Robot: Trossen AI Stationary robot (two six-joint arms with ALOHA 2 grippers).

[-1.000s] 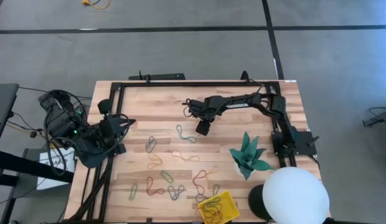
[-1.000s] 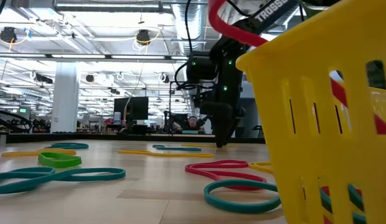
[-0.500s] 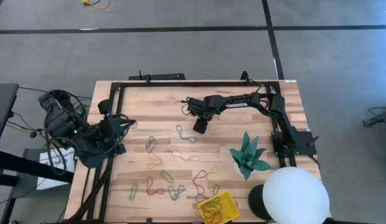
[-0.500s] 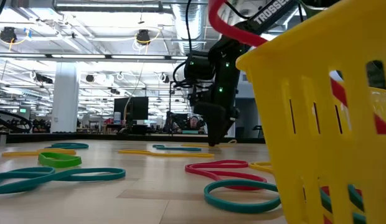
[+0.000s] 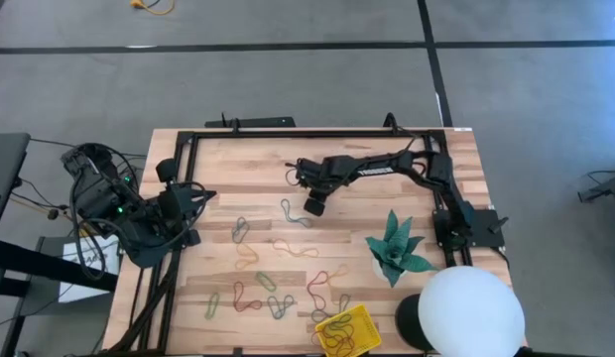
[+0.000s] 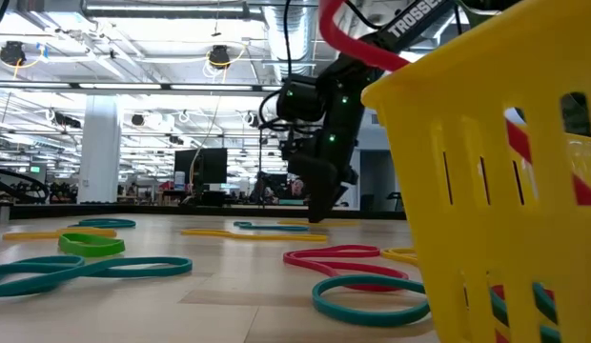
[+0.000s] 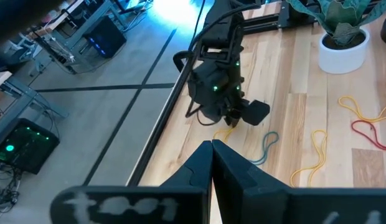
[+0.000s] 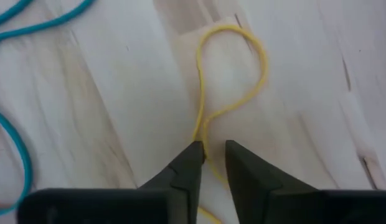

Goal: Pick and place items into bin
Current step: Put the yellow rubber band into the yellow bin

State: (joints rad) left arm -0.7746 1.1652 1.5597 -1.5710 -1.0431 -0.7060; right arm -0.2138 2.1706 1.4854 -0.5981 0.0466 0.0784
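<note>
one yellow bin (image 5: 349, 330), two claws

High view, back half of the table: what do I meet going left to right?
Left gripper parked at the left edge → right gripper down on a yellow loop → teal potted plant.

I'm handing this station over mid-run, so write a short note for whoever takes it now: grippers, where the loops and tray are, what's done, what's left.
Right gripper: down at the tabletop mid-table, fingers narrowed around a thin yellow rubber loop, a small gap showing; grip not confirmed.
Left gripper: shut, empty, parked at the table's left edge.
Small yellow square tray: near edge, beside the big white sphere, already holding several loops.
Left: many red, green, yellow and blue loops lie scattered on the wooden table; lift the yellow one, bin it, continue.
</note>
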